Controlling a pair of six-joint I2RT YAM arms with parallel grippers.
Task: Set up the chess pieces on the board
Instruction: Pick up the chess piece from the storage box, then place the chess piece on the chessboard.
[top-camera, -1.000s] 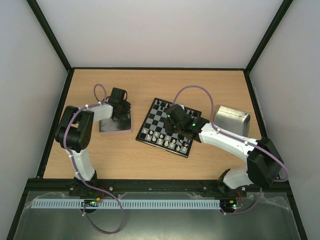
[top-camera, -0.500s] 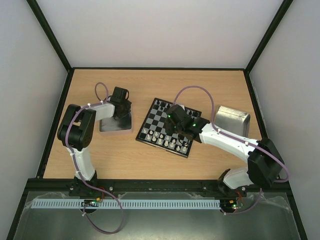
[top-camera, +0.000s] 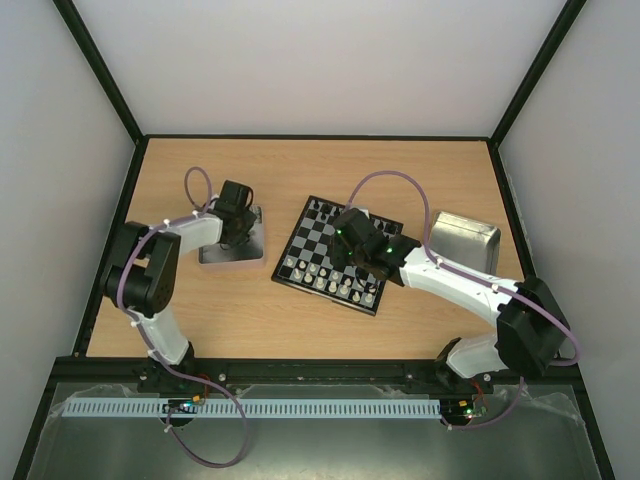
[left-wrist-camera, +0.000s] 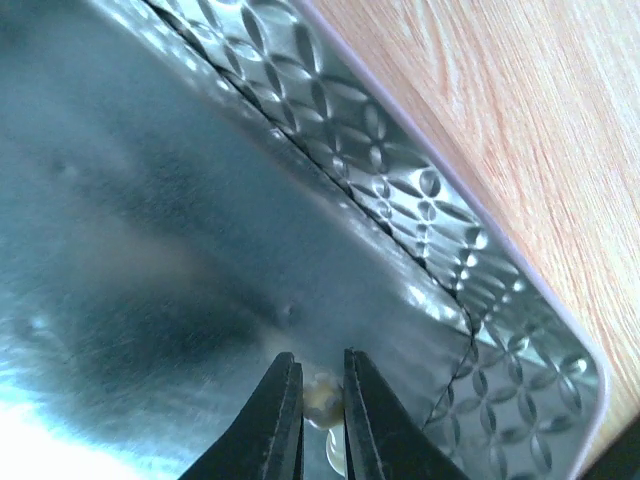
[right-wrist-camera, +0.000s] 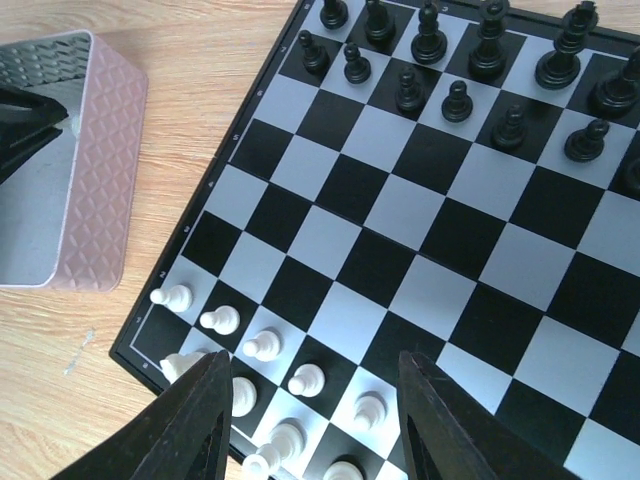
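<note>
The board (top-camera: 318, 236) lies at mid-table. Black chess pieces (right-wrist-camera: 458, 98) fill its far rows and cream-white chess pieces (right-wrist-camera: 262, 345) stand along its near rows. My left gripper (left-wrist-camera: 322, 392) is down inside the left metal tray (top-camera: 222, 256), shut on one cream-white piece (left-wrist-camera: 322, 398) pinched between its fingertips. In the top view the left gripper (top-camera: 237, 216) hangs over that tray's far end. My right gripper (right-wrist-camera: 312, 365) hovers open above the white pawn rows with nothing between its fingers. From above, the right gripper (top-camera: 352, 240) sits over the board's middle.
A second metal tray (top-camera: 464, 238) rests right of the board. The left tray's patterned wall (left-wrist-camera: 400, 190) rises close beside the held piece, with the bare wooden table (left-wrist-camera: 520, 120) beyond. In the right wrist view the pink-sided left tray (right-wrist-camera: 100, 170) stands left of the board.
My left gripper's jaws have closed onto the cream-white piece in the tray, and the left arm's elbow has swung left. The right arm has stayed still.
</note>
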